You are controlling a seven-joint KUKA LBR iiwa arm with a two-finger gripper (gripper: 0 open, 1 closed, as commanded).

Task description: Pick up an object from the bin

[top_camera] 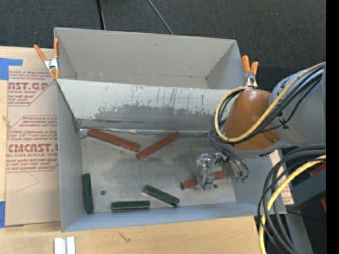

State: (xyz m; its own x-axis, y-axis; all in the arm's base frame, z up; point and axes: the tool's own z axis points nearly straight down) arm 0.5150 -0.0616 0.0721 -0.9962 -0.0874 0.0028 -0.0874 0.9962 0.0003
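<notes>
one camera, above, angled down into bin (159, 97)

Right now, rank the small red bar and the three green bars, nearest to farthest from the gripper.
1. small red bar, at the gripper
2. slanted green bar, lower middle
3. level green bar, lower left
4. left-wall green bar, far left

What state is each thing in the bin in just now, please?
gripper: low over the red bar, front right.
red bar: beneath the gripper, both ends showing.
left brown bar: lying flat.
right brown bar: lying flat.
left green bar: lying flat.
middle green bar: lying flat.
right green bar: lying flat.
</notes>
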